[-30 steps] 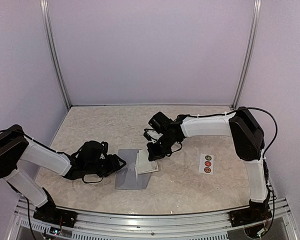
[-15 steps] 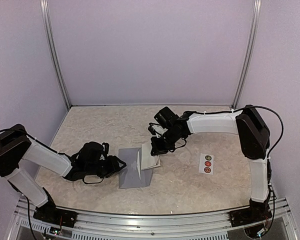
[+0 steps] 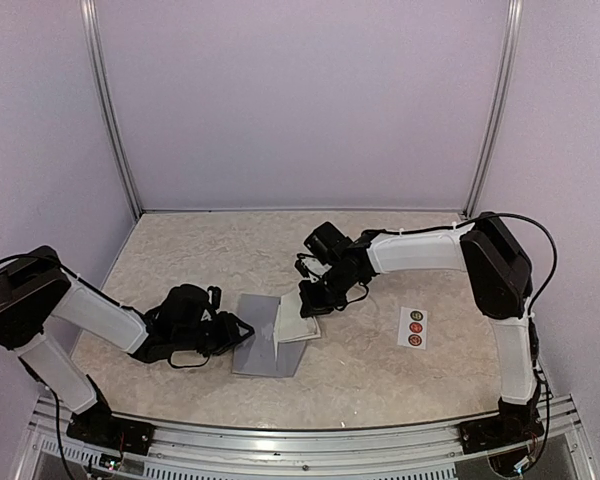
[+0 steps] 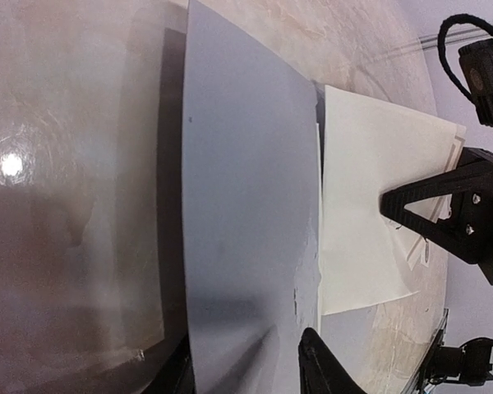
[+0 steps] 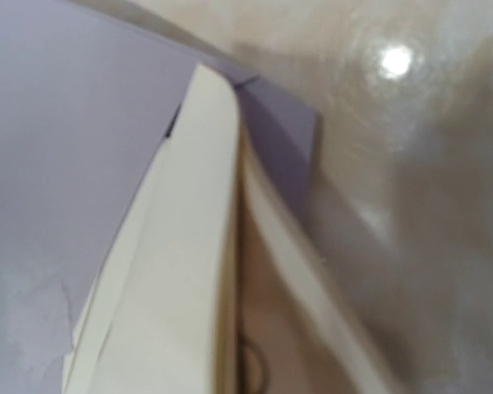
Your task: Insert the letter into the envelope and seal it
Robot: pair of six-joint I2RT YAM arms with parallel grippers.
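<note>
Currently, the envelope [image 3: 261, 342] lies on the worktop [image 3: 200, 255] near the middle, between the two arms. The letter [image 3: 298, 320] overlaps its right edge. In the left wrist view one long edge of the envelope seems to stand a little off the surface, with shadow beneath. I cannot tell whether the letter's leading edge has entered the mouth.

Left fingers [image 4: 320, 373]: part-way apart, straddling the envelope's near edge. I cannot tell whether they pinch it. Right fingers [image 4: 419, 197]: closed on the letter's outer edge.

Handling, in my judgement: both items are thin paper, very light, and limp enough to bow or buckle if pushed end-on. They are probably slick on this glossy worktop, so the envelope would likely slide unless pinned. The folded letter should be somewhat stiffer along its fold. I would hold the envelope at an edge away from the mouth. I would hold the letter at its trailing edge and feed it low and flat.

Surroundings: a sticker strip [image 3: 415, 327] lies to the right, well apart, and is no obstruction. The likeliest hindrance I foresee is the envelope's own lip catching the letter's corners.
</note>
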